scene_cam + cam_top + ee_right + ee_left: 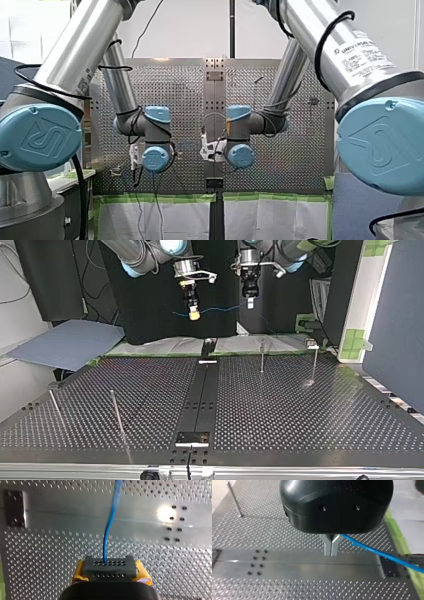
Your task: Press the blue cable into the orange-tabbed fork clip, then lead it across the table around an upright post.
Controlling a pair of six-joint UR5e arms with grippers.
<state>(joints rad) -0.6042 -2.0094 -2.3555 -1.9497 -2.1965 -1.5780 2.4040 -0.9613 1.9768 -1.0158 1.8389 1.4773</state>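
Cable (pixel 220 309) hung in the air between my two tools, well above the surface (pixel 300 405). My left tool (pixel 331 546) was pinched tight on it, and the cable trailed off to one side. My right tool (pixel 109 567) clamped it between yellow pads (pixel 79 572). Thin posts (pixel 262 356) stood on the surface, apart from the cable.

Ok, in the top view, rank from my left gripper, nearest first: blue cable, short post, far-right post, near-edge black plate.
From my left gripper:
1. blue cable, reaching it.
2. short post, far side, just right of centre.
3. far-right post, further right.
4. black plate, near edge, centre.
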